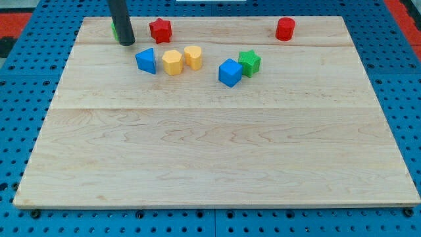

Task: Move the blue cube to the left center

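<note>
The blue cube [229, 72] sits on the wooden board [217, 151] a little right of centre near the view's top, touching the green star [250, 62] on its upper right. My tip [127, 43] is at the board's upper left, well left of the blue cube. It stands just above and left of the blue triangular block [147, 60]. A green block [114, 30] is mostly hidden behind the rod.
A red star [160, 29] lies right of the rod. A yellow pentagon-like block [172, 62] and a yellow heart-like block [193, 56] sit side by side between the blue blocks. A red cylinder-like block [285, 29] is at the upper right.
</note>
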Motion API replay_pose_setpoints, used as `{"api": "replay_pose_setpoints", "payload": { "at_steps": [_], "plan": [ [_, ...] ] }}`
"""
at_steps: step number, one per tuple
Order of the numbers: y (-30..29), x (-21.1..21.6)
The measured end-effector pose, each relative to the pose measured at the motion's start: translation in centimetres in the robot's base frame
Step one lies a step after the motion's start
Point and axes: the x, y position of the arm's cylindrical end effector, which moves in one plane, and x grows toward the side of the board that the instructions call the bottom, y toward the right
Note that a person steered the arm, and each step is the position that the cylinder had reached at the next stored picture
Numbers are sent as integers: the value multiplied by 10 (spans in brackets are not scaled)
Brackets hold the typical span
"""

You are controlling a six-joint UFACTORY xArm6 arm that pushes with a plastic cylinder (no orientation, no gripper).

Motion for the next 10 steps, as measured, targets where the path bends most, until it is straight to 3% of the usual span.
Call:
{"api": "replay_pose_setpoints", "payload": {
  "at_steps": [2, 4, 6, 7, 9, 10],
  "plan": [
    [-24, -2],
    [47, -9],
    [-29, -35],
    [-17, -36],
    [120, -29],
    [102, -28]
  ]
}}
